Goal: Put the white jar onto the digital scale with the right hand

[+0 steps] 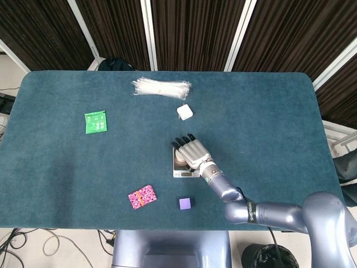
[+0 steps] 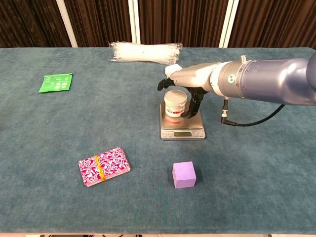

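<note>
The white cylindrical jar with a red-banded label (image 2: 175, 103) stands upright on the steel platform of the small digital scale (image 2: 181, 126), towards its rear left, so the placement reads as essentially made. The right hand (image 2: 185, 81) is just to the right of the jar with its fingers spread apart; one dark fingertip (image 2: 189, 113) hangs just beside the jar's right wall, though contact cannot be confirmed, and no grip is evident. The jar's long axis is vertical to the left of the palm, so in my judgement a straight upward withdrawal is called for, since any sideways drift risks toppling it; the left hand is not visible.
</note>
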Controlling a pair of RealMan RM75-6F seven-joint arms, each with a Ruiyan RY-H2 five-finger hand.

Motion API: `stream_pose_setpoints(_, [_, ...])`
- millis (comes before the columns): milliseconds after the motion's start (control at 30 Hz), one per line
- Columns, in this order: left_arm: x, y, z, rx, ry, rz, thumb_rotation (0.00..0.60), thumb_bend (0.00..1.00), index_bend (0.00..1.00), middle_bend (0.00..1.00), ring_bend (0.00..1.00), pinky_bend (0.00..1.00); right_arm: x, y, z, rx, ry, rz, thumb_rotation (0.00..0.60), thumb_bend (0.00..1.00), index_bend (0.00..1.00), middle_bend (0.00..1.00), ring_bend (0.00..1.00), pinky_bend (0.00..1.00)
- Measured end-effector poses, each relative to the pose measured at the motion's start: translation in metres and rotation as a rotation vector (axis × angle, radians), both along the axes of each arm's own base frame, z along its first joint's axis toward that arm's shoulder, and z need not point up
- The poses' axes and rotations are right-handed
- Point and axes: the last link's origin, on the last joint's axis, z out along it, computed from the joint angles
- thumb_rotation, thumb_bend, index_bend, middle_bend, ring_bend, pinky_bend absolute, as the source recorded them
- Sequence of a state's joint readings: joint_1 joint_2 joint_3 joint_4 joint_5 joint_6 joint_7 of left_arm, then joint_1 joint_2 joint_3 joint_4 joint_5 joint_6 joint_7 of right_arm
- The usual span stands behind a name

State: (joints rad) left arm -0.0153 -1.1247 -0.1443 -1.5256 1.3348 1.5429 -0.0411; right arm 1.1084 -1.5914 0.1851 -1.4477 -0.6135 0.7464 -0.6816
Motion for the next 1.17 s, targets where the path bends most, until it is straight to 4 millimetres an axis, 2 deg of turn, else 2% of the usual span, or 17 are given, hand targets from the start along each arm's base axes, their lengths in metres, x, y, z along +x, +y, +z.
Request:
stream_pose_setpoints(200, [-0.002, 0.0, 0.001, 0.004, 0.002, 0.006, 0.6, 0.74, 0.06, 0.0, 0.0, 0.0, 0.002, 0.002, 0.024, -0.036, -0.003, -0.002, 0.6, 0.39, 0.0, 0.01, 0.03, 0.0])
stream_pose_setpoints(400, [-0.001, 0.0, 0.002, 0.009, 0.004, 0.002, 0.6, 0.74, 0.06, 0.0, 0.0, 0.0, -0.013, 0.014, 0.078, -0.145, -0.013, -0.015, 0.6, 0.39, 0.0, 0.01, 0.03, 0.0])
stream_pose_setpoints(533, [0.001, 0.0, 0.003, 0.02, 0.002, 0.0, 0.6, 0.74, 0.06, 0.0, 0.0, 0.0, -0.048, 0.036, 0.118, -0.269, 0.0, -0.035, 0.6, 0.39, 0.0, 0.01, 0.03, 0.0])
stream_pose_setpoints(733, [0.002, 0.0, 0.002, 0.016, 0.014, -0.002, 0.6, 0.74, 0.06, 0.0, 0.0, 0.0, -0.106, 0.085, 0.158, -0.443, -0.025, -0.034, 0.6, 0.39, 0.0, 0.01, 0.03, 0.0])
stream_pose_setpoints(933, [0.001, 0.0, 0.003, 0.021, 0.019, 0.005, 0.6, 0.74, 0.06, 0.0, 0.0, 0.0, -0.176, 0.156, 0.188, -0.595, -0.096, -0.061, 0.6, 0.39, 0.0, 0.01, 0.03, 0.0])
stream_pose_setpoints(1033, [0.001, 0.0, 0.003, 0.019, 0.022, 0.006, 0.6, 0.74, 0.06, 0.0, 0.0, 0.0, -0.204, 0.179, 0.2, -0.663, -0.076, -0.064, 0.6, 0.39, 0.0, 0.01, 0.03, 0.0])
stream_pose_setpoints(1167, [0.001, 0.0, 0.001, 0.006, 0.031, 0.01, 0.6, 0.74, 0.06, 0.0, 0.0, 0.0, -0.223, 0.199, 0.205, -0.685, -0.08, -0.091, 0.6, 0.39, 0.0, 0.01, 0.03, 0.0])
